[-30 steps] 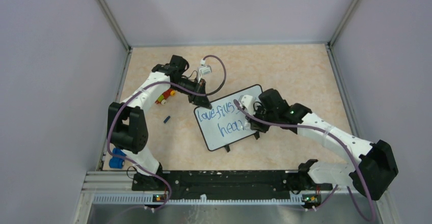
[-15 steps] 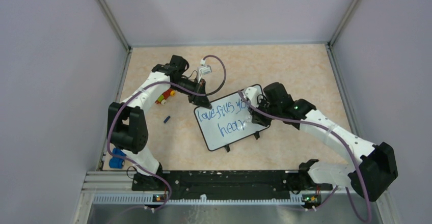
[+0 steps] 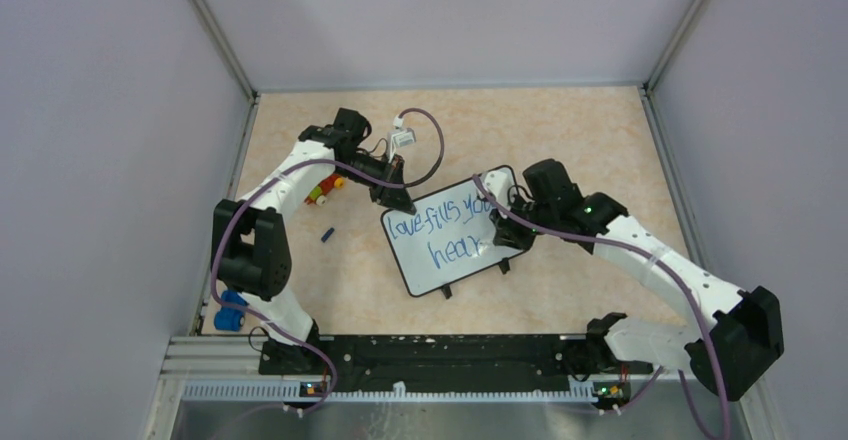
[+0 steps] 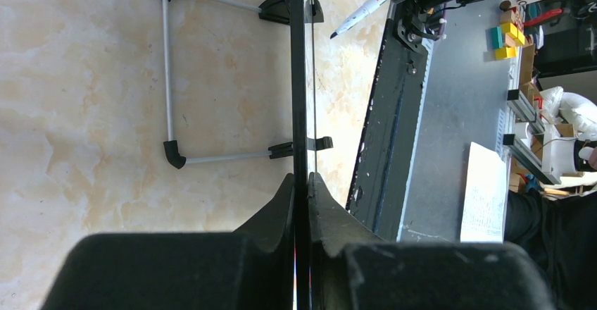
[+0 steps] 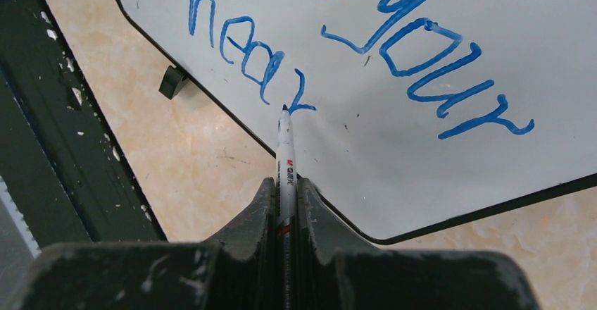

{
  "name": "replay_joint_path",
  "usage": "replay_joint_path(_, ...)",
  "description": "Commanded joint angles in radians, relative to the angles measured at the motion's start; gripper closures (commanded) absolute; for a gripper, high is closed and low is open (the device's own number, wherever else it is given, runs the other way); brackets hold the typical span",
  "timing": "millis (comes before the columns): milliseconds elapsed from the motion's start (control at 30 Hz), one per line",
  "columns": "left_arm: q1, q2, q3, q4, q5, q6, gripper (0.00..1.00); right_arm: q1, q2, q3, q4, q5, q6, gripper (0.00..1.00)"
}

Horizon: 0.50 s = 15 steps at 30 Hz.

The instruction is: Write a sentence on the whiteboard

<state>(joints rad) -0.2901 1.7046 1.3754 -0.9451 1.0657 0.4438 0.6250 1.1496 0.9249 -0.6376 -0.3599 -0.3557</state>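
Whiteboard (image 3: 415, 260) slants toward far-right — left gripper (image 4: 301, 177) pinches it (right gripper (image 5: 285, 181) clamps marker (image 5: 286, 148)).

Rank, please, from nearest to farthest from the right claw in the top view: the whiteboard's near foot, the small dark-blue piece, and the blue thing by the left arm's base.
1. Whiteboard's near foot, just below-left of the right claw.
2. Small dark-blue piece, on the table left of the whiteboard.
3. Blue thing, far left, near edge.

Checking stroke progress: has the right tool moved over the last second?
Yes. The right tool, with its marker, rose a little over the whiteboard.
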Motion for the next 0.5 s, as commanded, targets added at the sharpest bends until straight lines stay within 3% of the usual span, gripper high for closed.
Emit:
replay_joint_path(0,-0.006,0.000,0.026,-0.001,0.029,0.019,1.00,-0.016,-0.034,0.040,0.008,-0.011,-0.006,1.00)
replay_joint_path(200,-0.006,-0.001,0.026,-0.001,0.030,0.020,1.00,-0.021,-0.018,0.029,0.064,0.104,0.024,1.00)
replay_joint_path(467,-0.006,-0.004,0.022,-0.003,0.025,0.025,1.00,-0.032,0.030,0.017,0.092,0.124,0.022,1.00)
